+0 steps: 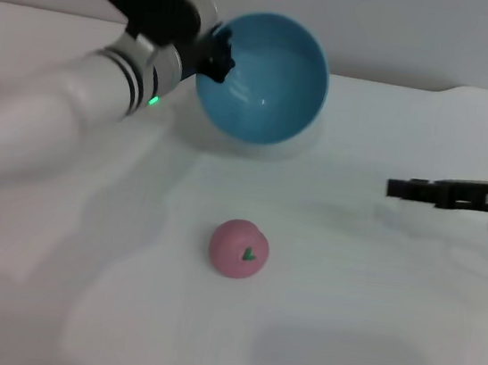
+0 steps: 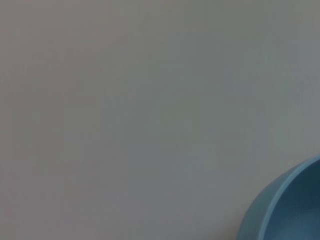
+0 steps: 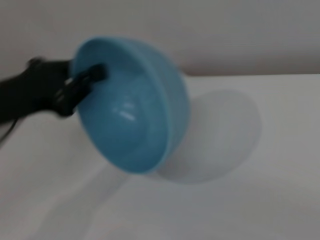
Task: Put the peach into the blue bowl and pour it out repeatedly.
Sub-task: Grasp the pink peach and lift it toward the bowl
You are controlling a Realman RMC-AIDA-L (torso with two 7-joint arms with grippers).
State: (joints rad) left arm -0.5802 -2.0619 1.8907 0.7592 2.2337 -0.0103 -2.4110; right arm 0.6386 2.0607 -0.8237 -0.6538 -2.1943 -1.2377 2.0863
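One peach (image 1: 239, 248) lies on the white table (image 1: 369, 325), just below the centre of the head view, its green stem mark facing the camera. The blue bowl (image 1: 267, 77) is held tipped on its side at upper centre, its empty inside turned toward the peach, well apart from it. The left claw (image 1: 217, 56) pinches the bowl's rim at upper left. The right claw (image 1: 405, 188) hovers at the right edge; whether its fingers are spread cannot be told.
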